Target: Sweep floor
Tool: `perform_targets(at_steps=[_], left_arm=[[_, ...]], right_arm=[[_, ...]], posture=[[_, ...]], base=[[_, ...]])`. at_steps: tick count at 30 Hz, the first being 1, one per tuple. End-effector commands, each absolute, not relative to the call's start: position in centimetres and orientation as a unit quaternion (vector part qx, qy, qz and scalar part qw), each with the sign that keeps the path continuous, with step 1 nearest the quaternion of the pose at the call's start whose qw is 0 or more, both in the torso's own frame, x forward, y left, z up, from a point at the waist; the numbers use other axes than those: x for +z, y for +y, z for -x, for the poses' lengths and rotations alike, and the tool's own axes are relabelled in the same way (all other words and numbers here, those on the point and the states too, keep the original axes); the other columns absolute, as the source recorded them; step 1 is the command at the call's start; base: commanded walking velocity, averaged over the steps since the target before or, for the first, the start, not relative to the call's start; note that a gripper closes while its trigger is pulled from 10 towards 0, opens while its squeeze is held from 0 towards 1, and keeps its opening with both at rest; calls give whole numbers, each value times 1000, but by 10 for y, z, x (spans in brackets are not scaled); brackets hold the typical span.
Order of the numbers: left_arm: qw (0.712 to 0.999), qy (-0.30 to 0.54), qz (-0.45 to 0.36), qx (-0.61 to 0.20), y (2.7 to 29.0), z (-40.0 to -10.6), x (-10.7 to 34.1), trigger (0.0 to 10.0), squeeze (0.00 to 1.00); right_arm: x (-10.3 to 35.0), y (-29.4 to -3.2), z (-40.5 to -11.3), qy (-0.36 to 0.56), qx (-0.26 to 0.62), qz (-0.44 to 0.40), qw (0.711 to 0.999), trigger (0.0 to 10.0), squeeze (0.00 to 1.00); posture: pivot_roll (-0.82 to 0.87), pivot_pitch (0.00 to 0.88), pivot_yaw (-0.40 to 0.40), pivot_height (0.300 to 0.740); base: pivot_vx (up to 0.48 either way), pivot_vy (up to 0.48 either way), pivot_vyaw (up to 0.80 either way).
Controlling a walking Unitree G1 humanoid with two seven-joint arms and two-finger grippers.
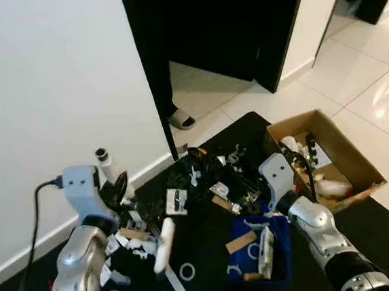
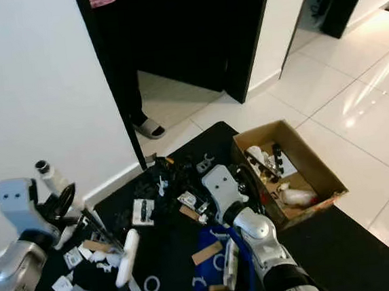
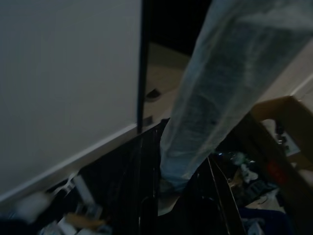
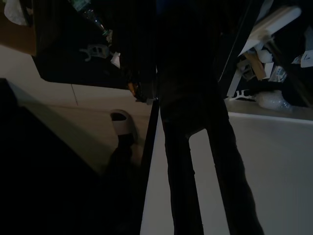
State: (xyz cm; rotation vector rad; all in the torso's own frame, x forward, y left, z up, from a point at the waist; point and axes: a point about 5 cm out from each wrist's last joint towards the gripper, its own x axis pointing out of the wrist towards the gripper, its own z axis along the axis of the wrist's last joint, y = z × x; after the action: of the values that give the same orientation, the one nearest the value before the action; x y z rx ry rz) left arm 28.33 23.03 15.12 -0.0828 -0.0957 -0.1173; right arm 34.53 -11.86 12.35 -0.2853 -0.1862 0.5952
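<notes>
Sweeping gear sits right under your arms: your left gripper point(image 1: 120, 186) is closed around the white broom handle point(image 3: 215, 93), and the broom head point(image 1: 163, 243) rests on the black mat point(image 1: 211, 253) among scattered litter point(image 1: 204, 179). Your right gripper point(image 1: 304, 170) hovers over the mat's edge near the cardboard box point(image 1: 349, 159); you cannot tell whether its fingers are parted. Just beside your right arm lies the blue dustpan point(image 1: 261, 248), holding scraps. Beyond the mat, a slippered foot point(image 1: 181, 119) stands in the dark doorway.

A slippered foot point(image 1: 181, 121) stands in the dark doorway point(image 1: 225, 27) (beside the white wall point(image 1: 53, 83)).
</notes>
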Motion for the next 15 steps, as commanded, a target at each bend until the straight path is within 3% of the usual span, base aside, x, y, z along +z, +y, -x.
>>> perform_targets(at_steps=[1,7,15], left_arm=[[997,-27,36,-57,228,-278,140,10000,0],[1000,0,25,1,231,-274,112,10000,0],[1000,2,13,23,235,-271,111,10000,0]], right_arm=[[101,-109,-336,-48,315,108,942,10000,0],[102,-101,-330,-54,367,109,922,10000,0],[105,-94,-317,-66,439,113,889,10000,0]], posture=[[93,325,57,740],[83,320,56,740],[84,313,60,740]], base=[[0,0,0],[0,0,0],[0,0,0]])
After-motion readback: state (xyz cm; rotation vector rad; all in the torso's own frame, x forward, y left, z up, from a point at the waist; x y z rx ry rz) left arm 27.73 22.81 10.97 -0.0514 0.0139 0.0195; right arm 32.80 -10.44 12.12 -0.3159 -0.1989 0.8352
